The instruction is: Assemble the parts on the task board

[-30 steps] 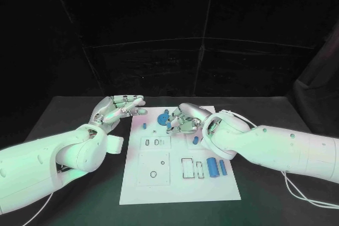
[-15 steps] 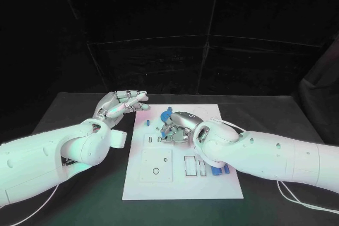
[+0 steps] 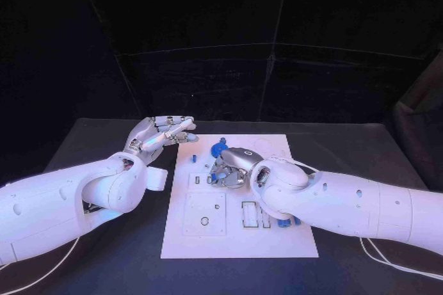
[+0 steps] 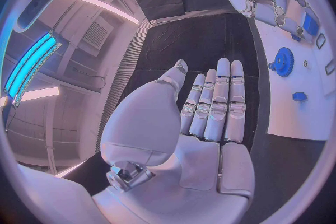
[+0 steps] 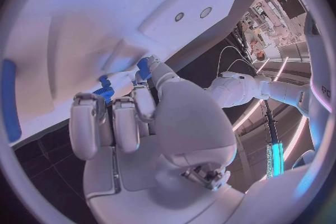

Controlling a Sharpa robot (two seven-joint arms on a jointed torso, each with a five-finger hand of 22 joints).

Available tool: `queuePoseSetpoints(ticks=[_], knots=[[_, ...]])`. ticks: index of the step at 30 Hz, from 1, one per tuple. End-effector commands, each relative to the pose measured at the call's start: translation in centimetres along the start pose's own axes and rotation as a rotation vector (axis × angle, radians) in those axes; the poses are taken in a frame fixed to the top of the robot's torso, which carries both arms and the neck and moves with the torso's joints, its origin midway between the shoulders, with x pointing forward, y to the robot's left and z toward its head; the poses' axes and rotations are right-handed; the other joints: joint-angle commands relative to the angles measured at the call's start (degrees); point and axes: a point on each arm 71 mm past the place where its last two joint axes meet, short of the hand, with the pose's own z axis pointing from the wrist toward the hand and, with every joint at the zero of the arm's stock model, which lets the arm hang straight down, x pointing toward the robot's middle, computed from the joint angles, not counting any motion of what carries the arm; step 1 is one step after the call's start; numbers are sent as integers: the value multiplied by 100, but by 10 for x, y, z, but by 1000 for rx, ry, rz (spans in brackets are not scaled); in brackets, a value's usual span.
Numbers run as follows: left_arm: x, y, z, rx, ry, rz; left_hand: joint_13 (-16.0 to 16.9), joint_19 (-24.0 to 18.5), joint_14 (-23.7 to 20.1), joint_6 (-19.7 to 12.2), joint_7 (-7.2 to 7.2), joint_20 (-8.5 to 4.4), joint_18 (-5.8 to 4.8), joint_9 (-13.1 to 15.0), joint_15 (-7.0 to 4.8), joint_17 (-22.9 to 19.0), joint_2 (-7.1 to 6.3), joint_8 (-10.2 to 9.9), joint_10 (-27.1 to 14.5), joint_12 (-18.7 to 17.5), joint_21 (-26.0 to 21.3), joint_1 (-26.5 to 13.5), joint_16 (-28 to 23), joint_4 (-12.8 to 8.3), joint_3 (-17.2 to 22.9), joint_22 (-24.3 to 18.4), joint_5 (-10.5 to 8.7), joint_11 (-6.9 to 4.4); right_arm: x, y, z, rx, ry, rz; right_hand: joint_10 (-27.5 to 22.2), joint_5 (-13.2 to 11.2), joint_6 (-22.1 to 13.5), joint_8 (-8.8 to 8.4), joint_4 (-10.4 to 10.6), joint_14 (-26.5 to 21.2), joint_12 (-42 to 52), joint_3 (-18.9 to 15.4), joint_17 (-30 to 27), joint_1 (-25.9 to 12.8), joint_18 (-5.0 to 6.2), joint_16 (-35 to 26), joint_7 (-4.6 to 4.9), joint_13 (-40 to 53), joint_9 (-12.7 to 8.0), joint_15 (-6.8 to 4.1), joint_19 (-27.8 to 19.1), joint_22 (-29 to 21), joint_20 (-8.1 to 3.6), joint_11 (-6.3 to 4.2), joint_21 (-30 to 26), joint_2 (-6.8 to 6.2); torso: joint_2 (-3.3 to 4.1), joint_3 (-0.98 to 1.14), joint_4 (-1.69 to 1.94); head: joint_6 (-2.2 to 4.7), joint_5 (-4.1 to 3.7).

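- Task board [image 3: 238, 237], a white plate, lies in the middle of the black desk [image 3: 92, 138], with small blue parts on it.
- A blue gear-shaped part [image 3: 219, 145] sits near the board's far edge; the left wrist view shows it too [image 4: 283, 61].
- More blue parts [image 3: 280, 222] lie by the right forearm, near the board's right side.
- The right hand [image 3: 231, 169] is above the board, fingers curled around a small blue part [image 5: 104, 85].
- The left hand [image 3: 159, 135] hovers beside the board's far left corner, fingers straight and together, holding nothing.
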Motion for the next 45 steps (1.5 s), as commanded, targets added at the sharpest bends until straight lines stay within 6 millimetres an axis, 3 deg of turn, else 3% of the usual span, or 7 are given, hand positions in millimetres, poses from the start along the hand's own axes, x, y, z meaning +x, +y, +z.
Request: queuePoseSetpoints(ticks=[1,16,21,24,26,31,45], knots=[[2,-1,1,2,13,-11,3,38,37,32,-8,-14,86,2,2,7,54,-13,39,-16,-27,3,-33,-45,-1,-6,-28,6,1,-1,1,16,22,-47,5,39,123,21,7,410,-44,44,642,-32,-8,-27,-91,-3,5,-24,-25,625,-21,-67,11,1,-4,1,-1,-14,-6],[2,-1,1,0,14,-11,4,44,41,43,-13,-16,86,3,-1,12,60,-11,56,-14,-29,2,-38,-51,0,-9,-28,2,4,-3,0,39,52,-83,-8,47,117,9,6,405,-71,69,618,-78,-4,-42,-86,-21,2,-22,-38,609,-21,-64,2,-56,-6,0,-4,-17,-13],[2,-1,1,-2,15,-12,4,44,41,43,-13,-16,86,3,-1,12,60,-11,56,-14,-29,2,-38,-51,0,-9,-28,2,5,-2,0,46,57,-92,-35,188,60,-40,42,398,-121,88,587,-226,0,-65,-59,-53,-11,-6,-55,587,-11,-42,-12,-213,-4,0,0,-5,-17],[2,-1,1,-2,15,-12,4,44,41,43,-13,-16,86,3,-1,12,60,-11,56,-14,-29,2,-38,-51,0,-9,-28,2,5,-1,0,51,60,-97,-83,640,-9,-90,128,391,-216,31,555,-423,7,-88,-29,-120,-19,14,-78,556,5,-17,-30,-396,-3,0,2,-9,-17],[2,-1,1,-2,15,-12,4,44,41,43,-13,-16,86,3,-1,12,60,-11,56,-14,-29,2,-38,-51,0,-9,-28,2,5,-1,0,54,60,-100,-121,739,-52,-117,176,387,-293,-10,535,-524,13,-102,-12,-178,-22,26,-95,534,15,-2,-43,-492,-4,-2,2,-10,-20],[2,-1,1,-3,16,-12,3,45,42,44,-14,-17,85,2,-2,15,61,-13,59,-16,-31,1,-42,-55,0,-10,-28,1,5,0,1,53,51,-100,-208,719,-154,-163,247,383,-475,-75,515,-653,18,-118,13,-319,-30,44,-111,511,34,21,-57,-630,-5,-3,1,-12,-19],[2,-1,1,-4,16,-12,3,45,42,44,-14,-17,85,2,-2,15,61,-13,59,-16,-31,1,-42,-55,0,-10,-28,1,4,1,1,53,28,-95,-346,671,-274,-179,306,373,-735,-102,471,-708,33,-149,36,-523,-34,64,-158,448,53,44,-92,-712,-4,3,-1,-12,-33]])
